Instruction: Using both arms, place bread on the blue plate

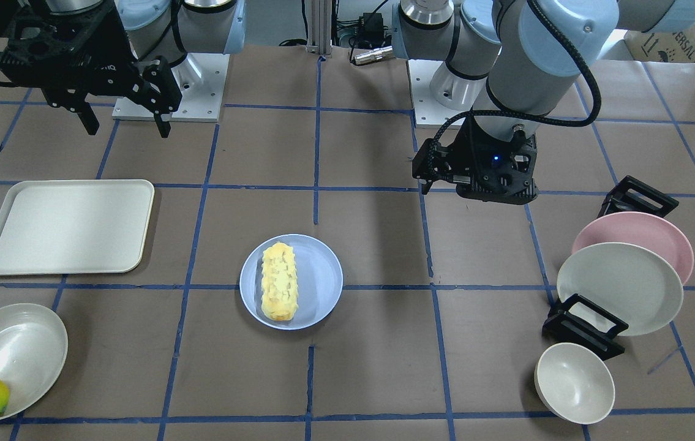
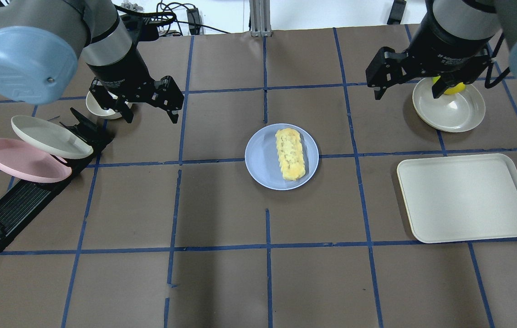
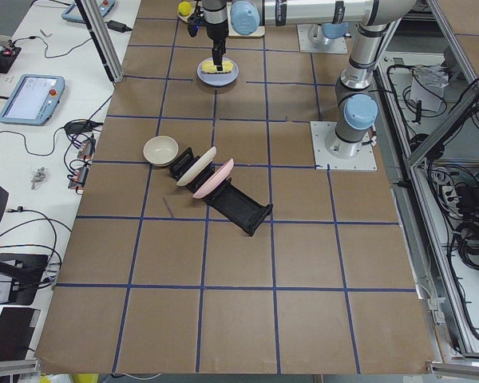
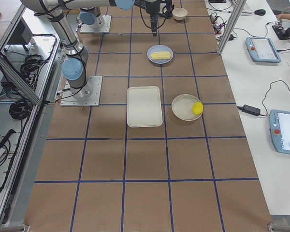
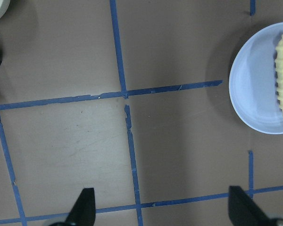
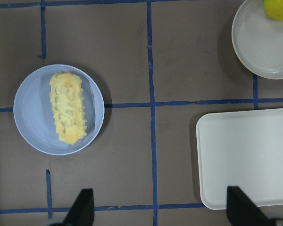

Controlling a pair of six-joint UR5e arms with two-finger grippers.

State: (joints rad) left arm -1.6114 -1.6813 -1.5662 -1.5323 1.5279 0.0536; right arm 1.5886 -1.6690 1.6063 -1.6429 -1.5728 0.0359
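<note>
The bread (image 2: 290,154) lies lengthwise on the blue plate (image 2: 260,157) at the middle of the table, also in the front view (image 1: 278,282) and in the right wrist view (image 6: 68,107). My left gripper (image 2: 151,116) is open and empty, raised above the table to the plate's left, apart from it. The left wrist view shows part of the plate and bread at far right. My right gripper (image 2: 406,93) is open and empty, raised to the plate's right and farther back, over the bowl area.
A cream tray (image 2: 468,198) lies at the right. A cream dish (image 2: 449,111) holding a lemon (image 2: 450,87) sits behind it, under the right gripper. At the left, a black rack (image 2: 21,205) holds a pink plate (image 2: 21,161) and a cream plate (image 2: 48,136); a small bowl (image 2: 103,109) is beside it.
</note>
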